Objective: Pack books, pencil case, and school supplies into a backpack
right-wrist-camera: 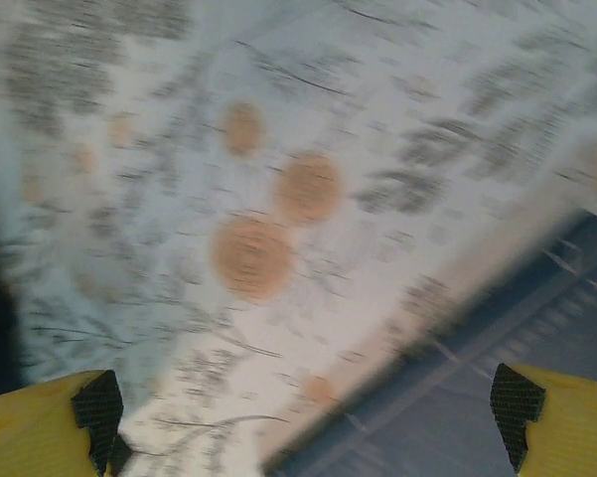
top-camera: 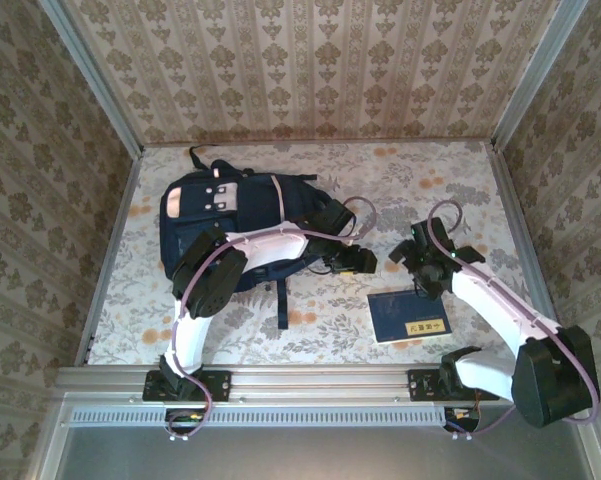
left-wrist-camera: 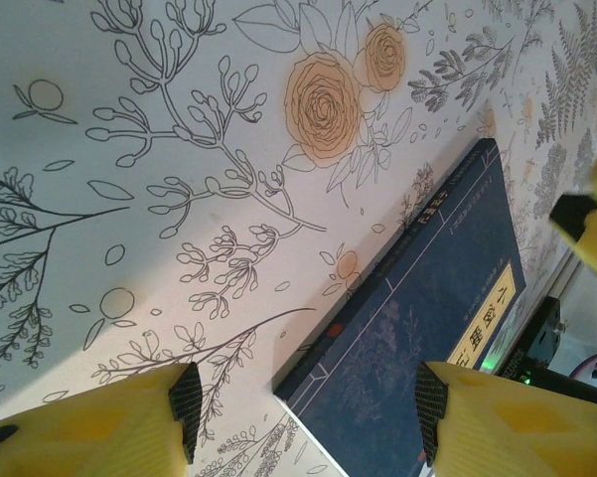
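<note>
The navy book with the yellow label (top-camera: 408, 317) lies on the surface right of the backpack (top-camera: 205, 215), not yet packed. The left fingers (left-wrist-camera: 129, 427) and right fingers (right-wrist-camera: 556, 417) hover near it, spread and empty. Everything else seems stowed.

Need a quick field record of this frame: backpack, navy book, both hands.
backpack: navy, lying on the far left of the table, left arm reaching over it
navy book: yellow label, flat on the table at near right, not yet in the backpack
left hand: open, holding nothing, book's corner just ahead of it
right hand: open wide, holding nothing, over the table beside the book; view blurred
</note>
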